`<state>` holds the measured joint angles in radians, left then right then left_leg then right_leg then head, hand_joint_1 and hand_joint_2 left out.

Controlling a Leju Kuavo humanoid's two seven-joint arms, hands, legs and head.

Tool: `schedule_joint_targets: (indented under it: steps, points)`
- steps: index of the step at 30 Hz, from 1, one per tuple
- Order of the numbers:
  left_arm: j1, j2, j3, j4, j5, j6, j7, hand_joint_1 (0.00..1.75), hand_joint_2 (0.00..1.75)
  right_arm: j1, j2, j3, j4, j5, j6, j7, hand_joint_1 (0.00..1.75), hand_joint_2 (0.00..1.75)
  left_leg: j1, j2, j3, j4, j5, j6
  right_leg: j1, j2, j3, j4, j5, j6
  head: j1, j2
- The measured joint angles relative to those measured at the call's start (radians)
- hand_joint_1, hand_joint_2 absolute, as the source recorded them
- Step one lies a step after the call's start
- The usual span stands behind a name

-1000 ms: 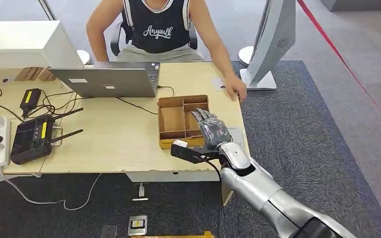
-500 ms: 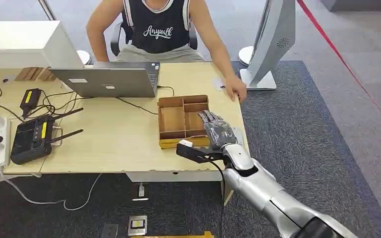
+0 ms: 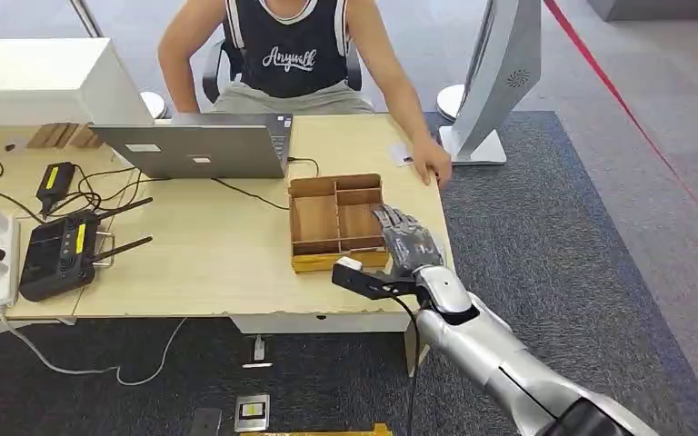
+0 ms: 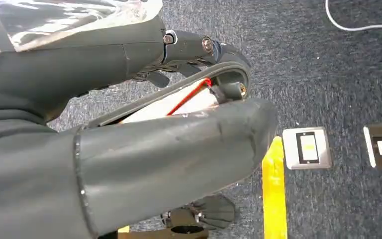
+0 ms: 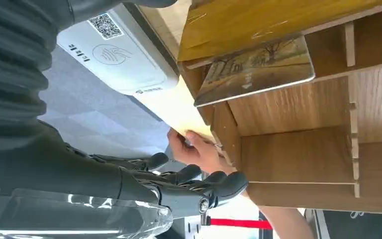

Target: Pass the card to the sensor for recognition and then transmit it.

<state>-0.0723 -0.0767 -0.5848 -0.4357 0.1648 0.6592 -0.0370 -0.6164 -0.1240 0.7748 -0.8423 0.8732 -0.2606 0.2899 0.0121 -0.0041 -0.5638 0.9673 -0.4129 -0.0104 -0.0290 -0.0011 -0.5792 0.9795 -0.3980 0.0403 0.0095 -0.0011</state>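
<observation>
Up close, card (image 5: pixel 258 69) leaning in wooden box (image 5: pixel 298 109)

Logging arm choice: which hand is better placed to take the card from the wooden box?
Right. The right hand hovers at the wooden box edge, close to the card leaning inside it; the left hand hangs low over the carpet.
</observation>
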Motion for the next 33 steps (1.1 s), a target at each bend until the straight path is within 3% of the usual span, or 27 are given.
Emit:
schedule_joint_targets:
  steps: [33]
  points:
    - [-0.021, 0.009, -0.076, -0.002, 0.0, 0.0, 0.012, 0.0, 0.0, -0.015, 0.06, 0.0, 0.032, 0.009, -0.012, -0.032, 0.0, 1.75, 0.0, 0.0, 0.0, 0.0, 0.0, 0.0, 0.0, 0.0, 0.0, 0.0, 0.0, 0.0, 0.0, 0.0]
